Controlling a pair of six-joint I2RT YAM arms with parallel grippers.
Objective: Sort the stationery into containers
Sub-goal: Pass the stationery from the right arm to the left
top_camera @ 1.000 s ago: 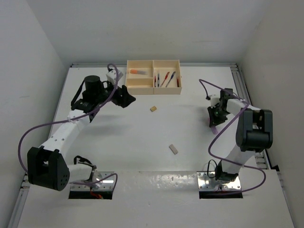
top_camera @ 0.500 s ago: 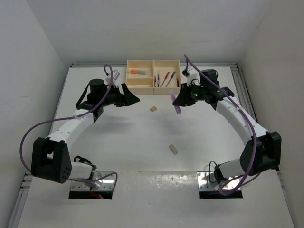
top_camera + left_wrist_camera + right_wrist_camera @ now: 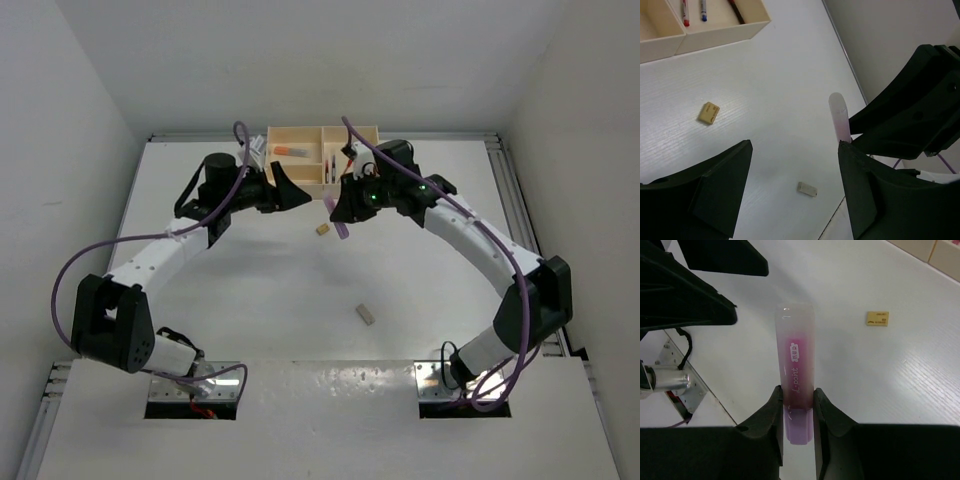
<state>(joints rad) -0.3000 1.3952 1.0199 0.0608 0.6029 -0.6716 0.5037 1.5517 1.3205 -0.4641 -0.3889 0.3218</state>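
Note:
My right gripper [image 3: 343, 208] [image 3: 797, 405] is shut on a pink-purple highlighter marker [image 3: 796, 365] [image 3: 340, 228] and holds it above the table, in front of the tray. My left gripper [image 3: 296, 192] [image 3: 795, 185] is open and empty, close to the left of the marker [image 3: 839, 117]. A tiny tan block [image 3: 322, 229] [image 3: 708, 112] [image 3: 876, 318] lies on the table below both grippers. A beige-grey eraser [image 3: 365, 314] [image 3: 807, 189] lies nearer the arm bases. The cream tray [image 3: 322, 192] [image 3: 715, 32] holds an orange marker [image 3: 290, 151] and red and blue pens [image 3: 346, 165].
Purple cables [image 3: 95, 255] loop along both arms. The table's raised rails run along the right edge [image 3: 510, 200] and the far edge. The two grippers are very close to each other above the table's middle back.
My right arm has swung from the right side to the middle, carrying the pink marker leftward. My left gripper has moved right along the tray's front, towards it.

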